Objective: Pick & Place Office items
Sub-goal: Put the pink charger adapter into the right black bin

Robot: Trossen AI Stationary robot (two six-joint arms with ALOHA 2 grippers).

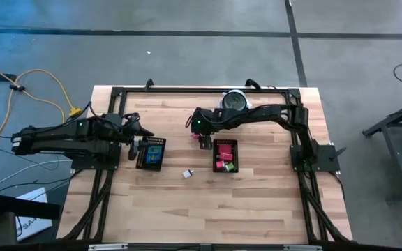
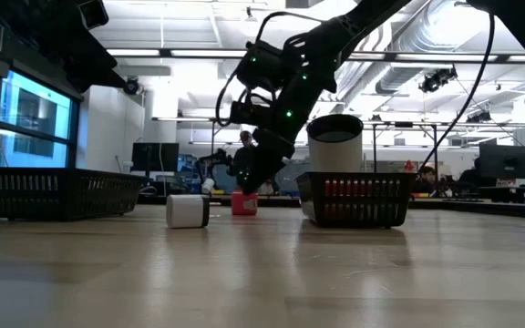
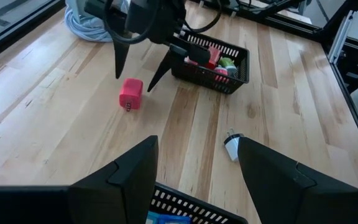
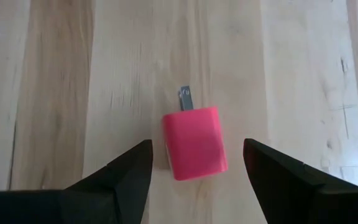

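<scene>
A pink plug block (image 4: 193,142) lies flat on the wood, its metal prong pointing away from my right gripper. My right gripper (image 4: 197,168) hangs open just above it, one finger on either side, touching nothing; it also shows in the left wrist view (image 3: 135,78) and in the high view (image 1: 202,134). A small white plug (image 3: 232,147) lies on its side between the two trays. The right mesh tray (image 1: 225,155) holds pink and green pieces. The left mesh tray (image 1: 151,153) holds blue and dark pieces. My left gripper (image 3: 197,168) is open, above the left tray's edge (image 1: 135,134).
A pale, cup-like cylinder with a dark rim stands near the table's far edge, behind the right tray. Black frame rails run along the table's left, right and far sides. Bare wood stretches from the trays toward the near edge (image 1: 208,216).
</scene>
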